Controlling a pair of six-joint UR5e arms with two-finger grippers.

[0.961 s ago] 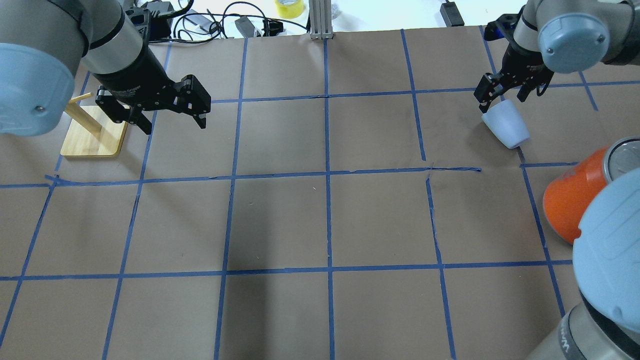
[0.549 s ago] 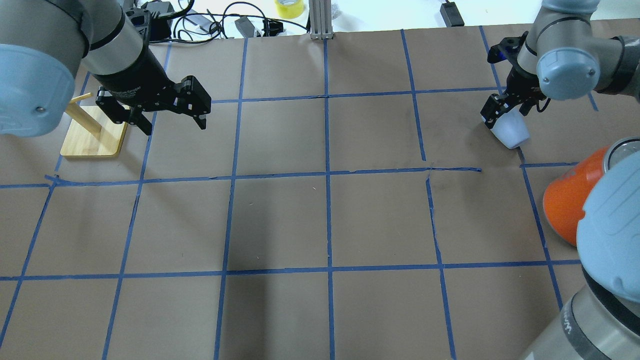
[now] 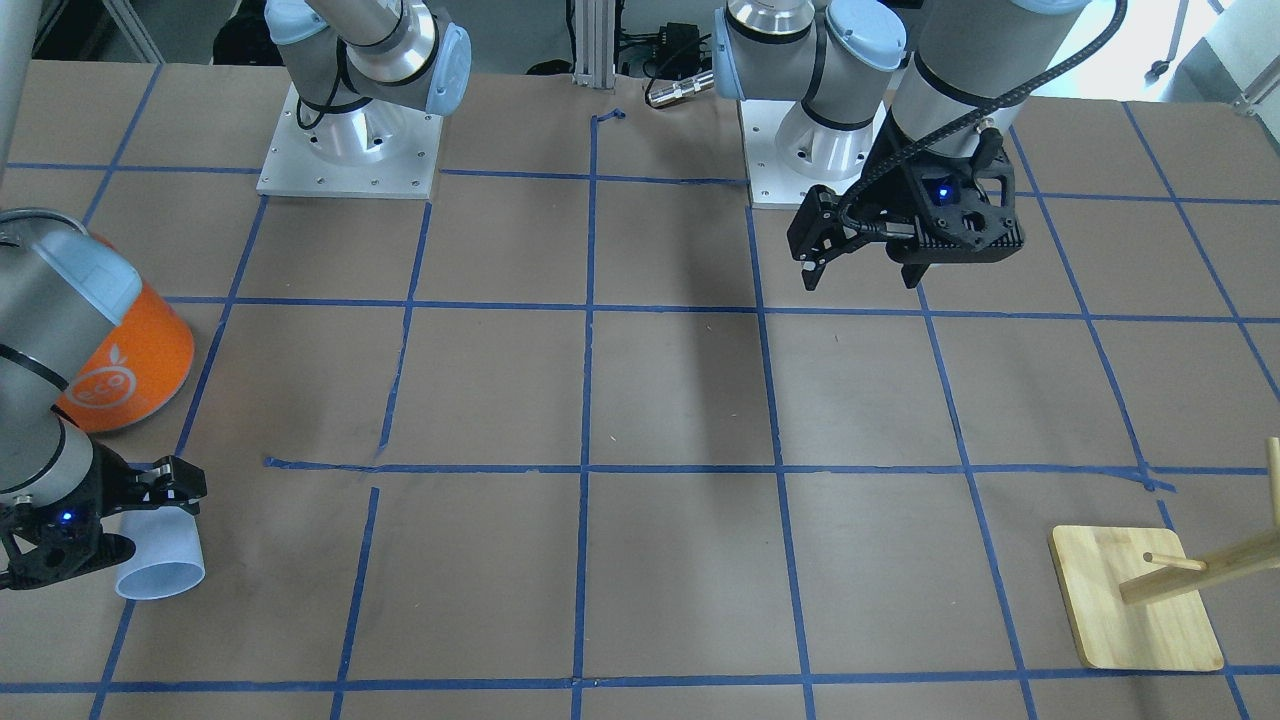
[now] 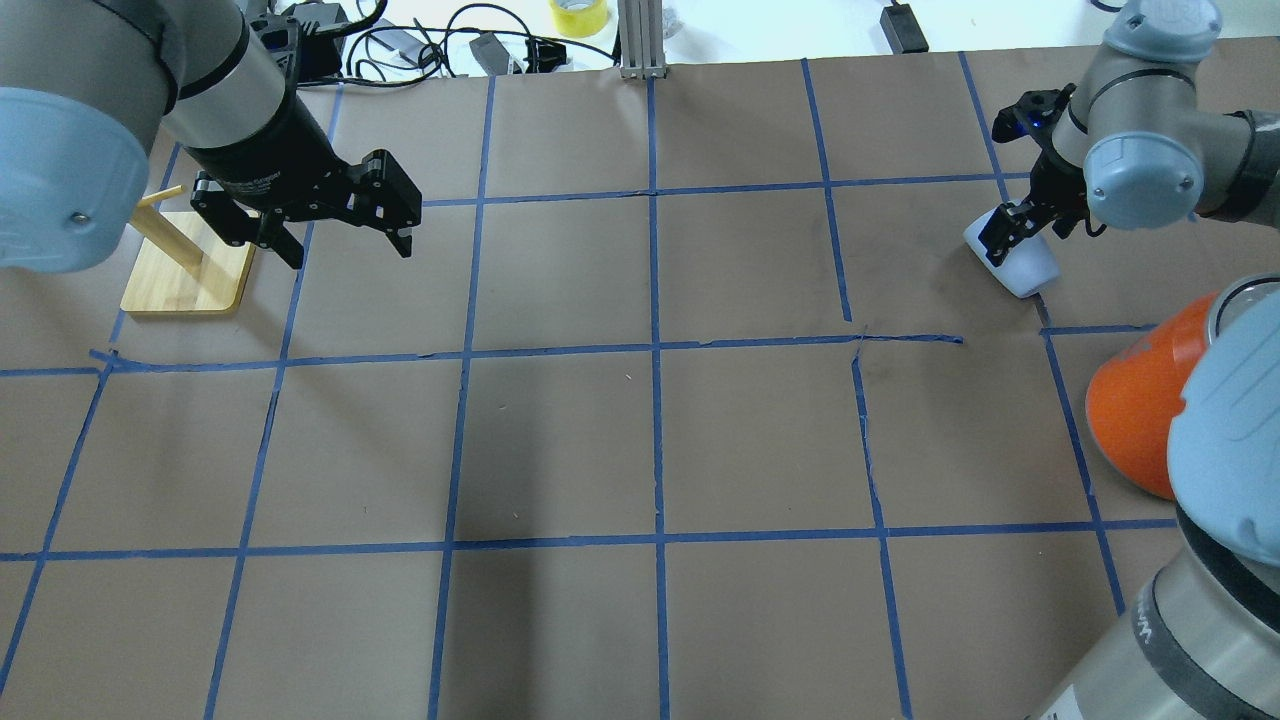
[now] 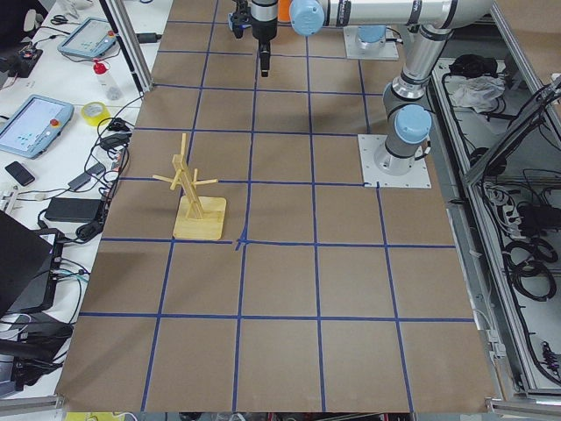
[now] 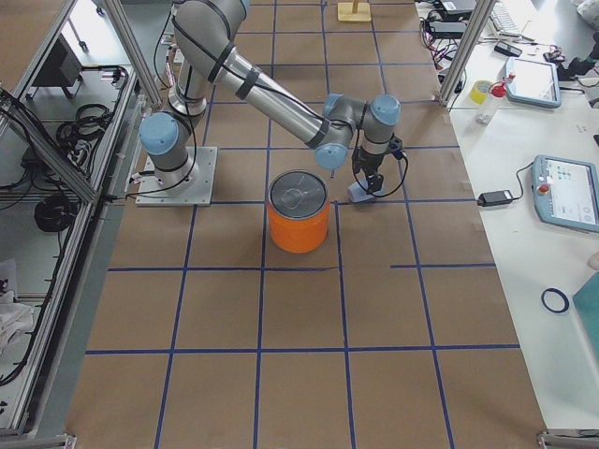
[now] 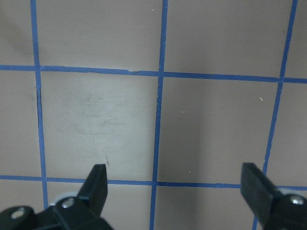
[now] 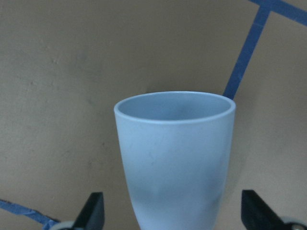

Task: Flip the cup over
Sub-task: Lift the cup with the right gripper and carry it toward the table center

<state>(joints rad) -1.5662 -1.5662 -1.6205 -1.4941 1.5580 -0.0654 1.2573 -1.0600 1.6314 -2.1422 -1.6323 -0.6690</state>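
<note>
The pale blue-lavender cup [image 4: 1025,268] lies on its side on the brown paper at the far right, its open mouth toward the operators' side [image 3: 160,575]. My right gripper [image 4: 1012,228] is open and low over it. In the right wrist view the cup [image 8: 175,158] fills the gap between the two fingertips [image 8: 93,211], with clear space on each side. The cup also shows in the exterior right view [image 6: 360,192]. My left gripper [image 4: 350,250] is open and empty, hanging above the table at the far left [image 7: 175,184].
A big orange can [image 4: 1130,410] with a silver top stands close to the cup, nearer the robot [image 6: 299,220]. A wooden peg stand [image 4: 190,265] stands at the far left beside my left gripper. Cables and a tape roll [image 4: 578,14] lie beyond the far edge.
My right gripper has turned and come down from above the cup's far end to straddle it. The cup has barely shifted. The left arm has not moved.
</note>
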